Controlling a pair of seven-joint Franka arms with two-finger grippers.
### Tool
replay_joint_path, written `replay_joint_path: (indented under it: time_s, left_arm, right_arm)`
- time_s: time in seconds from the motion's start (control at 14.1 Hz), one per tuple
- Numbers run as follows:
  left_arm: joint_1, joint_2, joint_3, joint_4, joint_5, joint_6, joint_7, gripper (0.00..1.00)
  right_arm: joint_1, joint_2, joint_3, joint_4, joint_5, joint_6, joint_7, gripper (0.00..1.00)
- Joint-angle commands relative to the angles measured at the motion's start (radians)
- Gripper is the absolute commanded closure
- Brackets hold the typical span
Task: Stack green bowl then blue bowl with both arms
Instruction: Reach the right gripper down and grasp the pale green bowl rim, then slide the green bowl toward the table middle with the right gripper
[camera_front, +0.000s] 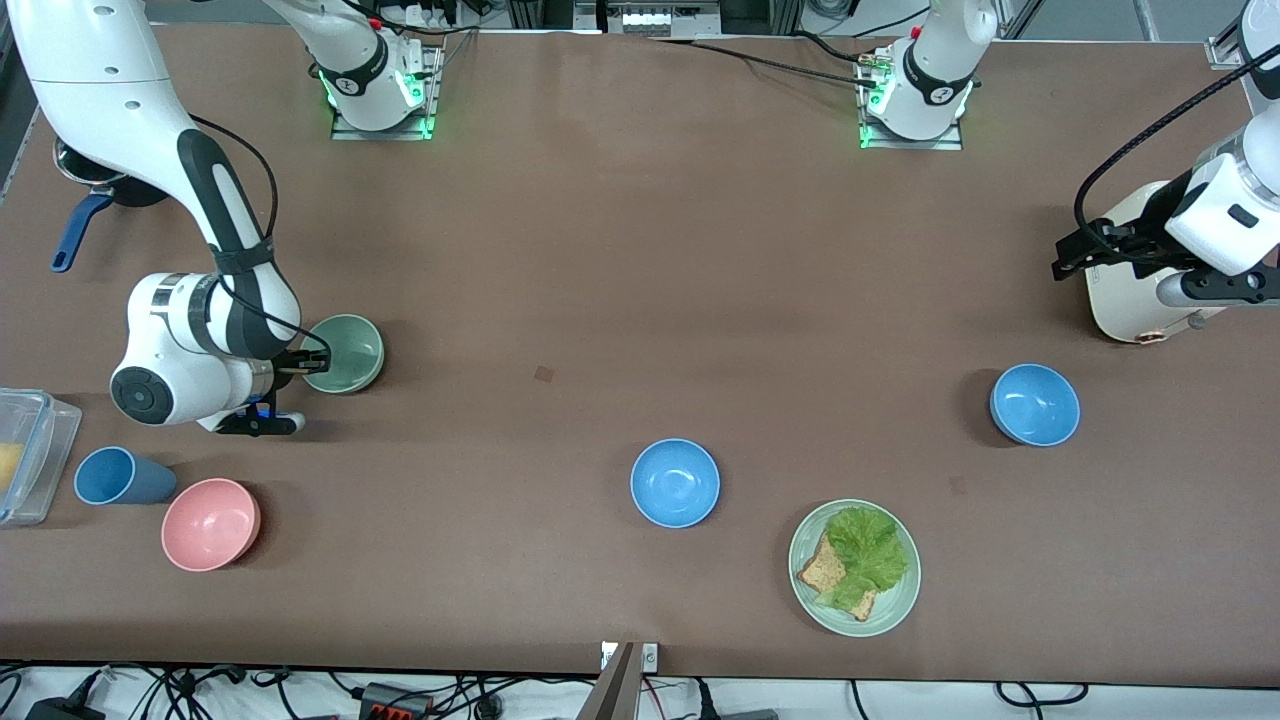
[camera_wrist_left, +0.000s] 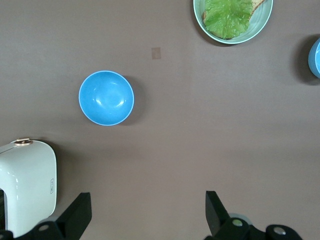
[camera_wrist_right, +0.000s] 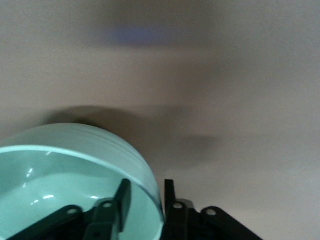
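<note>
The brown worktop is seen to carry all items. The right arm is extended from its base toward its own end of the worktop. The left arm is held over its end of the worktop, above a cream-coloured appliance, and is seen waiting.

A pale-green plate with lettuce and bread is noted at about five o'clock on the worktop. The green bowl is located at about nine o'clock, resting on the worktop. One blue bowl is found near six o'clock, and a second blue bowl at about four o'clock, well apart from each other. A pink bowl and a blue cup lying on its side are recorded at about eight o'clock, just beside each other and nearer to the front camera than the green bowl.

The right gripper is positioned at the green bowl's rim; its fingers are seen astride the wall, one inside and one outside, closing onto it. The left gripper is held in the air, its fingers set wide apart with nothing between them.
</note>
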Motion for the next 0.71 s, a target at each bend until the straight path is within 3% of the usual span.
replay_joint_path:
  time_s: [0.0, 0.21, 0.5, 0.64]
  left_arm:
    - [0.003, 0.011, 0.002, 0.026, -0.006, -0.02, -0.001, 0.0]
    - [0.002, 0.011, 0.002, 0.026, -0.006, -0.02, 0.0, 0.0]
    - [0.005, 0.014, 0.007, 0.026, -0.006, -0.021, 0.0, 0.0]
    - [0.003, 0.014, 0.007, 0.026, -0.006, -0.021, -0.001, 0.0]
  right_arm:
    - [0.001, -0.001, 0.012, 0.016, 0.032, -0.015, -0.014, 1.0]
    - [0.004, -0.011, 0.064, 0.042, 0.027, -0.017, -0.017, 1.0]
    - [0.013, -0.009, 0.223, 0.122, 0.03, -0.017, 0.003, 1.0]
    - [0.096, 0.0, 0.248, 0.171, 0.024, -0.019, 0.061, 1.0]
